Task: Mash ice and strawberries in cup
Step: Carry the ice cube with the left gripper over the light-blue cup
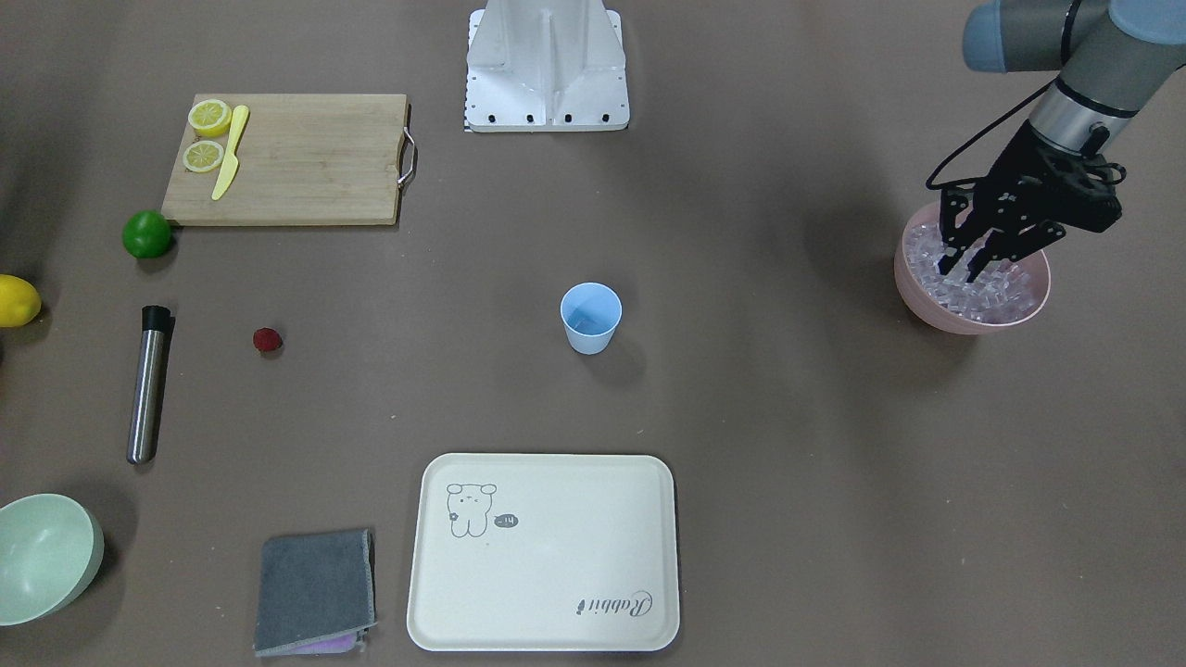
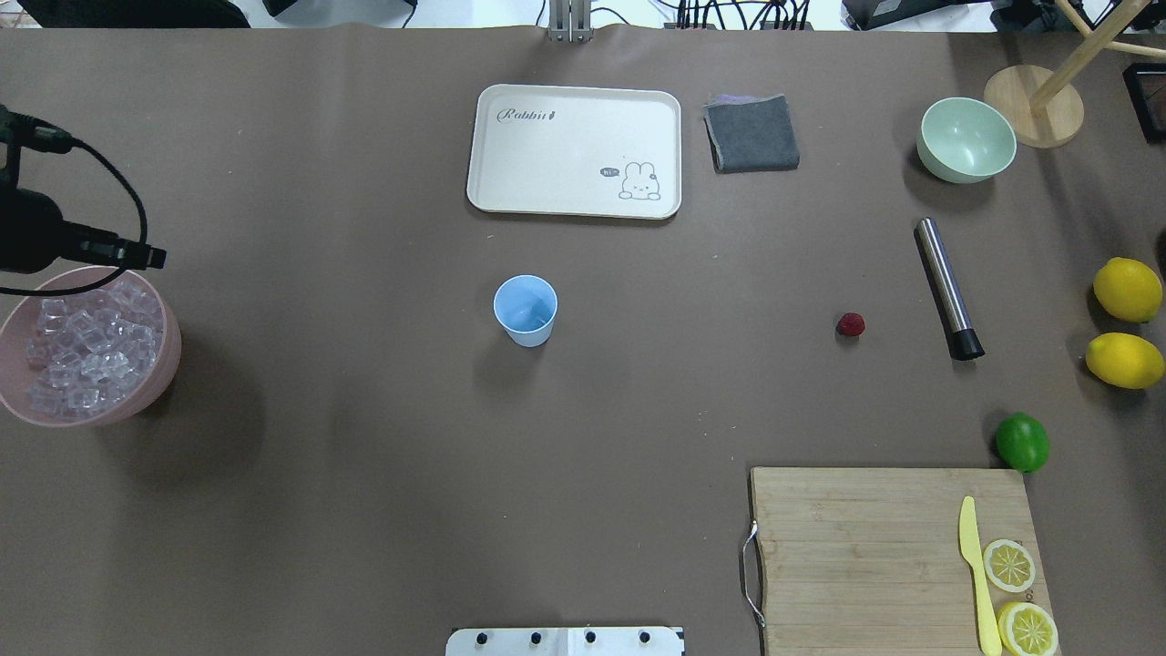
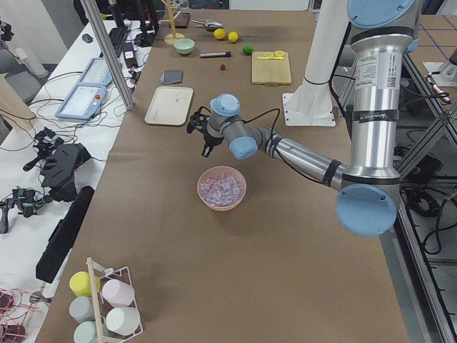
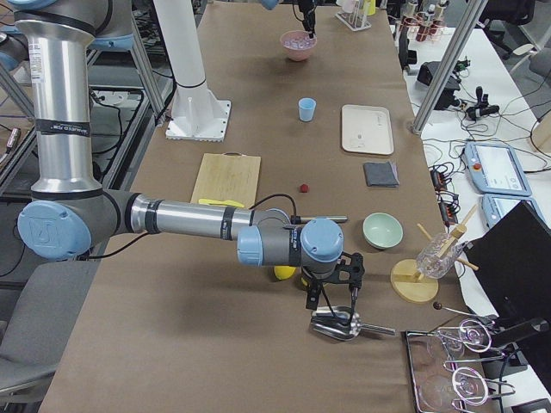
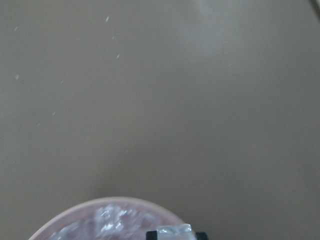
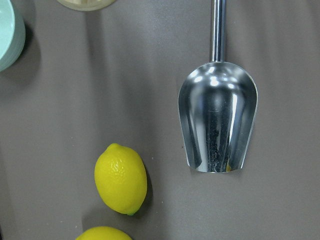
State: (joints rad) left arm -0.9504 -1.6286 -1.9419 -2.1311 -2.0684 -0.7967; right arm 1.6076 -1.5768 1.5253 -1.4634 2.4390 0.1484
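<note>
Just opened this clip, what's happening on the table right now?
The left end effector hangs just above the pink bowl of ice, apparently pinching one ice cube. The right end effector hovers over a metal scoop near the lemons. The blue cup stands in the middle; the strawberry lies apart from it, not yet inside.

The left wrist view's lower edge cuts off the pink bowl (image 5: 120, 200) (its ice (image 5: 112, 221) blurred)

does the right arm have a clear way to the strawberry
Probably yes: the strawberry lies alone on bare table near the right arm, nothing over it; the muddler beside it lies apart.
</note>
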